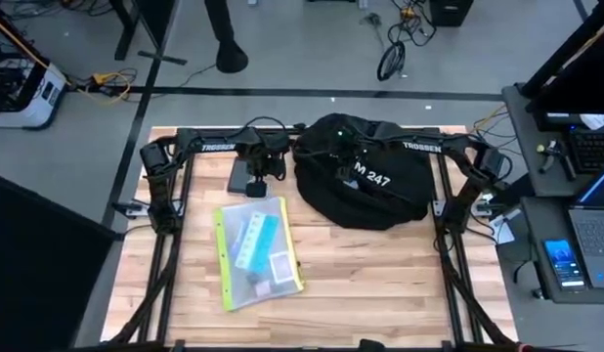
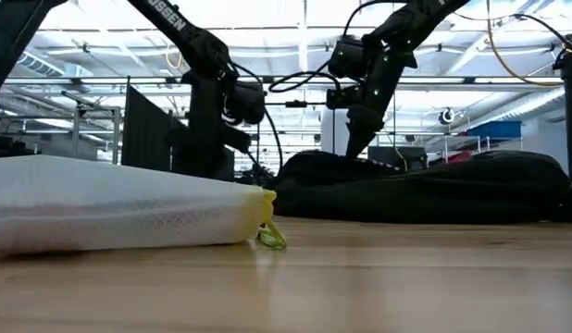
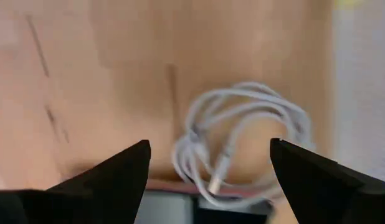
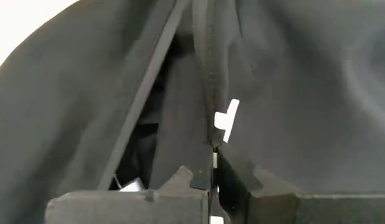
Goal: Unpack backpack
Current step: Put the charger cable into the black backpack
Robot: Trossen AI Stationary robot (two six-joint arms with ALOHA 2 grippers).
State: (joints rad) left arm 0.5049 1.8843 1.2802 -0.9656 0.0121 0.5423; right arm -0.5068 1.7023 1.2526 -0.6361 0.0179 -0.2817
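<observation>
The black backpack (image 1: pixel 370 186) lies on the far right part of the table, its white lettering up, and it is the low dark mound (image 2: pixel 434 190) in the low view. My right gripper (image 1: pixel 339 168) is down on the backpack's left part, shut on the zipper pull (image 4: pixel 227 121) beside a gaping opening (image 4: pixel 133 158). My left gripper (image 1: pixel 256 186) hangs open left of the backpack. Between its fingers a coiled white cable (image 3: pixel 242 140) lies flat on the wood, untouched. My right gripper pinches the thin white lower end of the zipper pull (image 4: pixel 213 160) between its two fingertips, coming from above along the zipper line. The pull's white tab stands just beyond the fingertips. The backpack lies on the table beneath.
A clear pouch with yellow edging (image 1: pixel 258 252) holding blue and white items lies mid-table, near the camera in the low view (image 2: pixel 119 213). A dark grey flat thing (image 1: pixel 241 172) lies under the left arm. The near half of the table (image 1: pixel 380 293) is bare wood around the pouch.
</observation>
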